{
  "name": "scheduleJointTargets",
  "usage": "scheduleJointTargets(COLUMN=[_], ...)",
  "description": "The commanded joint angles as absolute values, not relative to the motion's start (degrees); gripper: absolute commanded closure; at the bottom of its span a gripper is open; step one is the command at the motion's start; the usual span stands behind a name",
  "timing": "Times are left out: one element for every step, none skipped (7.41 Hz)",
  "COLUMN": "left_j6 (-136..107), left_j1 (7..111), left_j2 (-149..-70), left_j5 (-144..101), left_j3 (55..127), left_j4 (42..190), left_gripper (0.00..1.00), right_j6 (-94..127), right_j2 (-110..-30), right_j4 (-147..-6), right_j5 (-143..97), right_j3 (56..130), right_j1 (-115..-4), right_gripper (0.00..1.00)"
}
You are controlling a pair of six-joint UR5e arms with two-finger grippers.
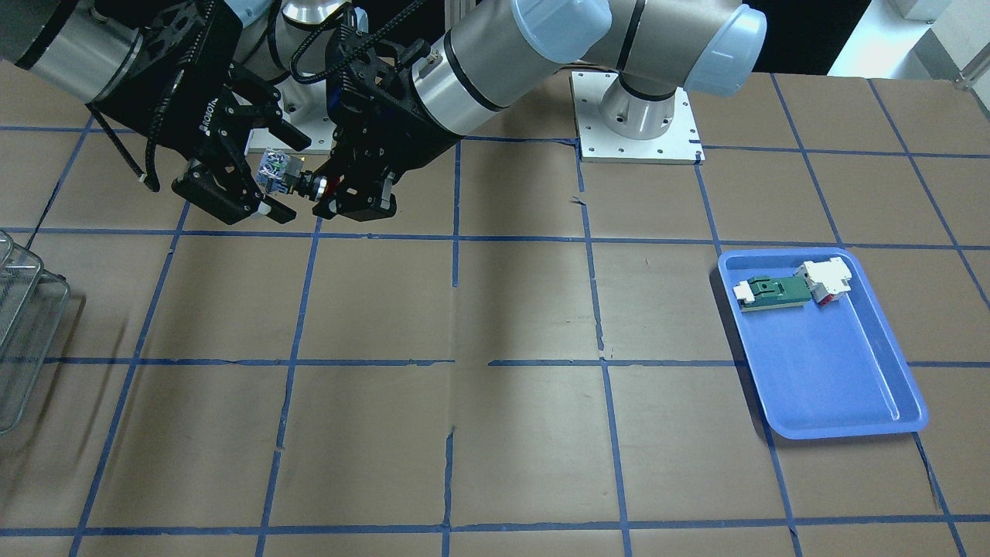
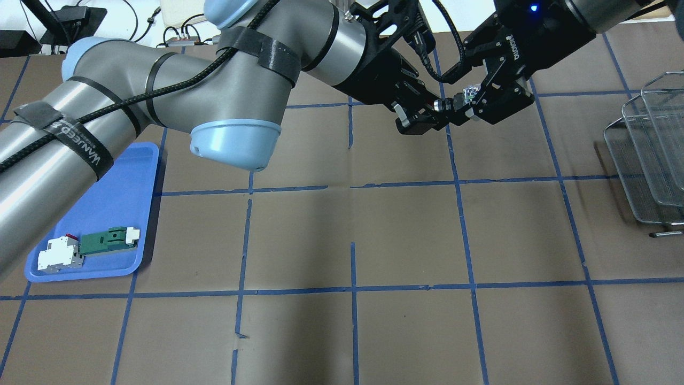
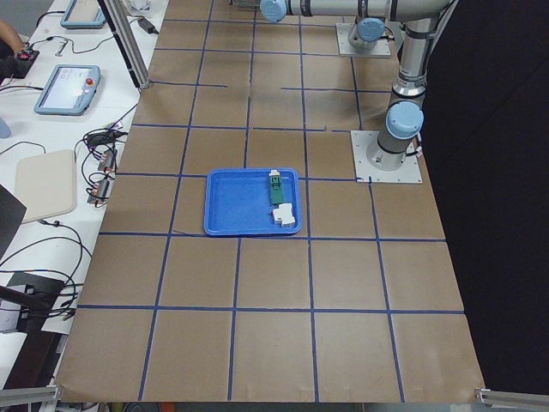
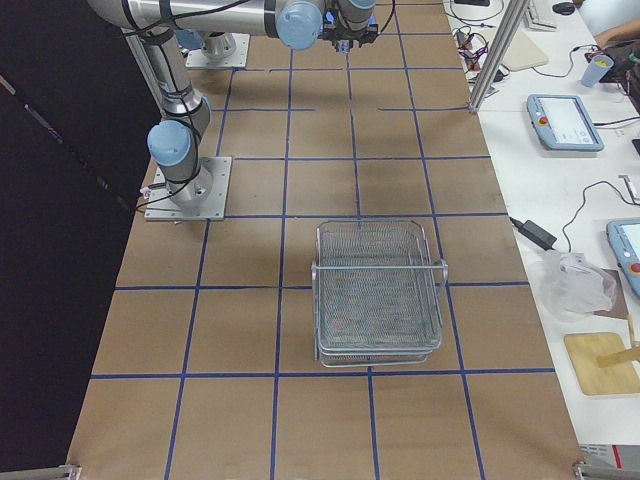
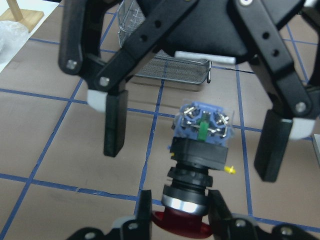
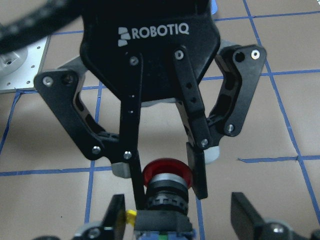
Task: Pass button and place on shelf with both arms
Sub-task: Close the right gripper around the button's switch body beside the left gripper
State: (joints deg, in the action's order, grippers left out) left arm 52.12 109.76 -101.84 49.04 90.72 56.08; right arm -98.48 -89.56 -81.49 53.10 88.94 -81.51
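Here the button (image 5: 200, 155) is up in the air over the desk (image 2: 406, 235), above its right half, and the pictures do not settle how near it hangs to the robot's edge or the operators' edge. It lies roughly level between the two grippers. The left gripper (image 5: 181, 212) has its jaws closed on the end with the red cap, one finger on each side of the cap and its silver ring. The button's black body and clear bluish block point away from that gripper, toward the right gripper (image 6: 180, 212). The right gripper's jaws are spread wide. Its fingers (image 5: 115, 125) stand on either side of the bluish block, with a clear gap on both sides, so they are around the block but not touching it. A small yellow tab sticks out from the side of the black body. The left arm (image 2: 160, 96) reaches across from the desk's left half, and the right arm (image 2: 588, 16) comes in from the right. The shelf (image 2: 641, 155), a wire-mesh rack, stands on the desk near its right end, well apart from both grippers. A blue tray (image 2: 123, 214) lies flat near the desk's left end. Inside it, at the end nearer the robot's edge, a green-and-white part (image 2: 104, 240) and a white block (image 2: 59, 254) with a red spot lie just beside each other.
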Motion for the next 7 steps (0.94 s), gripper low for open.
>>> scheduleJointTargets(left_j6=[52.1,52.1,52.0,52.0,51.9,52.0,52.1], left_j1=[109.9,109.9,110.0,110.0,110.0,110.0,110.0], left_j2=[-100.8,-100.7,-100.5,-100.4,-100.2,-99.8,-99.8], left_j5=[49.0,49.0,49.4,49.5,49.6,49.7,49.7], left_j3=[91.1,91.1,91.1,91.1,91.2,91.3,91.3], left_j4=[56.0,56.0,56.1,56.1,56.1,56.2,56.2], left_gripper=[1.00,1.00,1.00,1.00,1.00,1.00,1.00], right_j6=[-98.5,-98.6,-98.5,-98.4,-98.5,-98.4,-97.9], right_j2=[-89.6,-89.6,-89.7,-89.8,-90.0,-90.3,-90.4], right_j4=[-81.4,-81.2,-80.9,-80.9,-80.8,-80.7,-80.9], right_j5=[54.5,54.9,55.3,55.9,56.4,56.3,56.1], right_j3=[88.2,88.1,88.5,88.9,88.7,88.8,88.9], right_j1=[-81.4,-81.1,-81.3,-81.4,-81.3,-81.4,-81.4], right_gripper=[0.90,1.00,1.00,1.00,1.00,1.00,1.00])
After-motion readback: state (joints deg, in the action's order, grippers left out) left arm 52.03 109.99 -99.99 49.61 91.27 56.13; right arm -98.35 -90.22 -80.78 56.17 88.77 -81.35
